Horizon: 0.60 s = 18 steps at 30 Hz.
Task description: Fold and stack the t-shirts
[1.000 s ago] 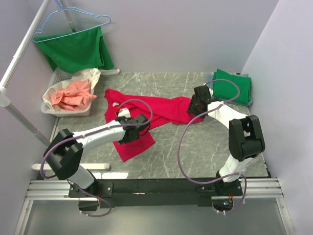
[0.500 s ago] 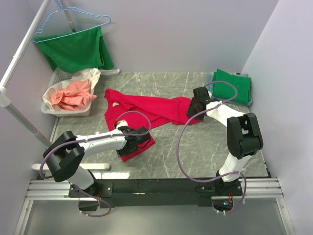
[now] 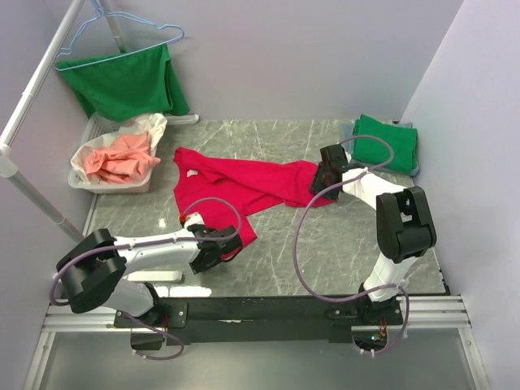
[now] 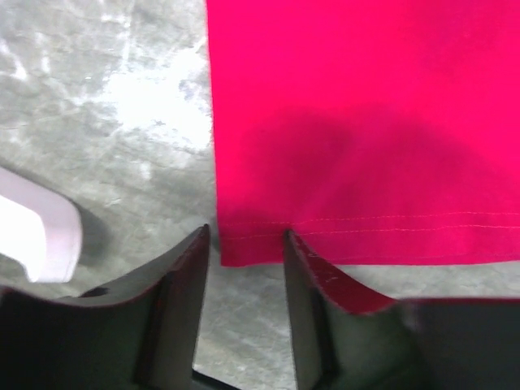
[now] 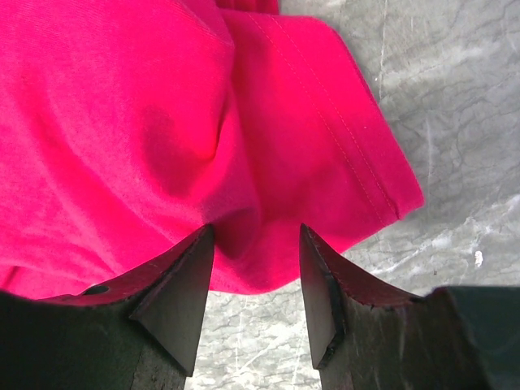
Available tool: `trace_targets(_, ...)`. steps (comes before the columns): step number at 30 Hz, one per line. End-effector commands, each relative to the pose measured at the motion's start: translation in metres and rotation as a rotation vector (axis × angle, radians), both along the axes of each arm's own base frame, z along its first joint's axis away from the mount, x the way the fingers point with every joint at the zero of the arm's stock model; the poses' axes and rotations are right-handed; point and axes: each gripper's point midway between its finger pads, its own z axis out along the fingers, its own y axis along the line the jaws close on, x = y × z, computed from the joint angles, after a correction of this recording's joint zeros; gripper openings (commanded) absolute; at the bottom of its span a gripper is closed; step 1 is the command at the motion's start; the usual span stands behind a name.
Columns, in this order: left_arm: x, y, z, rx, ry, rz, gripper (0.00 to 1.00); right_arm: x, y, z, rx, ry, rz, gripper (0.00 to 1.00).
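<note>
Desk (image 3: 325, 252): grey marbled top, carrying everything below.
Red t-shirt (image 3: 244, 180): spread crumpled across the middle of the desk, from the far left toward the right hand. One tail reaches back toward the near left.
Hanging green tee (image 3: 126, 81): draped on a blue hanger (image 3: 122, 36) at the far left, off the desk.
Folded green t-shirt (image 3: 386, 142): far right corner, lying on a grey t-shirt (image 3: 416, 167) of which only an edge shows.
Basket (image 3: 81, 180): white, far left, holding salmon cloth (image 3: 122, 158).
Left hand (image 4: 245, 237): low at the red tail, fingers narrowly apart, the flat hem corner between the tips.
Right hand (image 5: 256, 234): at the shirt's right end, bunched cloth between the fingers. I cannot tell whether it pinches.
</note>
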Motion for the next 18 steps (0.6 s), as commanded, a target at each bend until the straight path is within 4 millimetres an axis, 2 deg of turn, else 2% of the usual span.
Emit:
trace_targets(1,-0.001,-0.01,-0.017,-0.058,0.003,0.003,0.44,0.0,0.002,-0.003,0.007,0.006,-0.002,0.53)
trace_targets(5,-0.014,-0.001,-0.036,-0.019,0.067,0.016,0.34,-0.001,0.0,0.0,-0.003,0.002,-0.005,0.53)
trace_targets(9,-0.022,0.0,-0.044,-0.033,0.096,0.025,0.11,0.0,-0.002,0.003,-0.013,-0.002,-0.012,0.53)
trace_targets(12,-0.022,0.002,-0.038,-0.035,0.089,0.037,0.01,0.0,-0.003,0.004,-0.012,-0.002,-0.015,0.52)
trace_targets(14,-0.017,0.001,-0.029,-0.039,0.063,0.053,0.01,0.0,-0.003,0.006,-0.014,-0.006,-0.015,0.52)
trace_targets(15,-0.02,0.008,-0.025,-0.008,0.067,0.065,0.01,0.0,-0.003,0.006,-0.014,-0.006,-0.015,0.52)
trace_targets(18,-0.008,0.005,0.002,-0.014,-0.009,0.094,0.01,0.001,-0.004,0.008,-0.013,-0.009,-0.018,0.52)
